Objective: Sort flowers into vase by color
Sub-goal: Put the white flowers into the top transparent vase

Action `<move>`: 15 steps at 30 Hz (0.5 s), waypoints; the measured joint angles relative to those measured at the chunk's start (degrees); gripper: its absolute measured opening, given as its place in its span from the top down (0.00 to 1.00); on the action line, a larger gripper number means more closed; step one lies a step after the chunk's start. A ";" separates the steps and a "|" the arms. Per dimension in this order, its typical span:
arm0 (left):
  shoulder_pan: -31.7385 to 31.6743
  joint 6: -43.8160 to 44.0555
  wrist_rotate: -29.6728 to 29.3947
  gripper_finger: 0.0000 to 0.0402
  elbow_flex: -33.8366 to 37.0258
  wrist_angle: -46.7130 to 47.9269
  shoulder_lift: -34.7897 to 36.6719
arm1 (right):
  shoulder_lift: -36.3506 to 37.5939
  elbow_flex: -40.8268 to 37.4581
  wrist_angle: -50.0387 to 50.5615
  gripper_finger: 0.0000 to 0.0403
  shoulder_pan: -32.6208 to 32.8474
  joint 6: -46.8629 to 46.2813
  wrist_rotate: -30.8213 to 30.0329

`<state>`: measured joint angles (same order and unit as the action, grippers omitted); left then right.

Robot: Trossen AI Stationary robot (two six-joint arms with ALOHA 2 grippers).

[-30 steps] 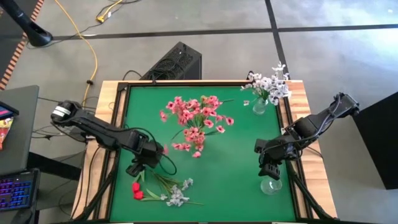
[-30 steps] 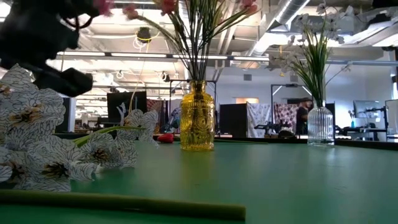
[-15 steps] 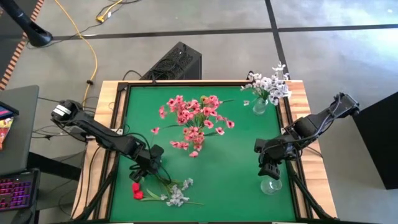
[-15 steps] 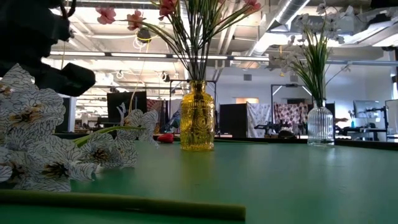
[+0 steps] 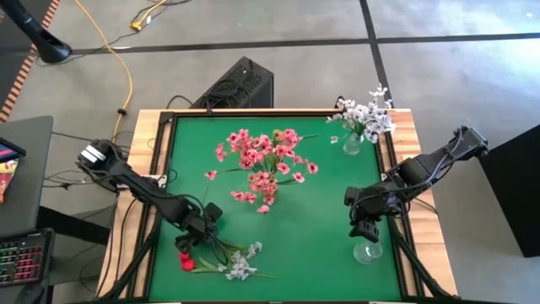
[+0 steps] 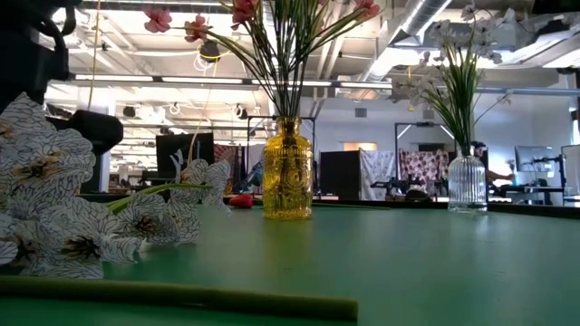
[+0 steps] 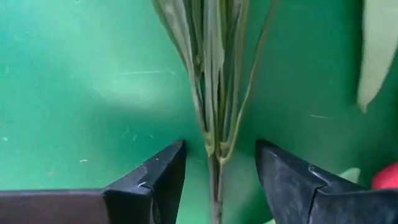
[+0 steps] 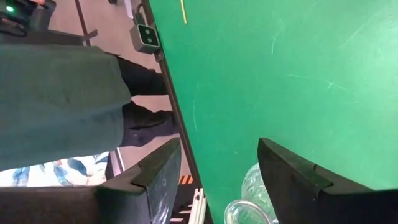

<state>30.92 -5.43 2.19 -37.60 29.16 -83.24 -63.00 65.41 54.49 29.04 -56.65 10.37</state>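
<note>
Flowers: loose sprays lying flat at the table's near-left corner, thin green stems fanned toward the middle.
Red buds: at the left end of the loose pile, on the green mat; one red bit at the edge of the left wrist view.
White sprays: in the loose pile, just right of the red buds; large in the low view, lying on the mat.
Pink flowers: standing in a yellow vase near the table's middle, blossoms spread wide.
White bunch: upright in a clear vase at the far-right corner.
Empty vase: clear glass at the near-right side, rim seen in the right wrist view.
Left claw: down over the loose pile, just above the red buds; fingers wide apart in the wrist view, one on each side of a green stem, not closed on it.
Right claw: at the table's right side, just behind and left of the empty vase; fingers wide apart, gripping nothing.
Table: green mat in a wooden frame.
Beyond the table: person's trousers and shoe by the edge in the right wrist view.
</note>
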 joint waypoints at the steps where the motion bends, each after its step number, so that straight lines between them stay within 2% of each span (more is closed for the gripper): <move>1: 0.00 0.14 -0.11 0.56 -0.05 0.00 -0.09 | 0.00 0.00 0.09 0.40 0.00 0.09 0.00; 5: 0.00 -0.24 -1.61 0.68 0.21 -0.36 1.01 | 0.02 0.00 0.32 0.40 0.00 0.13 0.00; 10: -0.74 0.63 -2.71 0.96 0.28 -1.10 4.42 | 0.02 0.00 0.30 0.40 0.00 0.11 0.03; 15: -2.66 2.58 -2.92 0.99 0.26 -6.75 11.30 | 0.02 0.00 0.27 0.40 0.00 0.11 0.16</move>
<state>28.26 -2.85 -0.73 -37.34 22.41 -71.93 -62.98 65.41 54.76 29.04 -56.53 10.53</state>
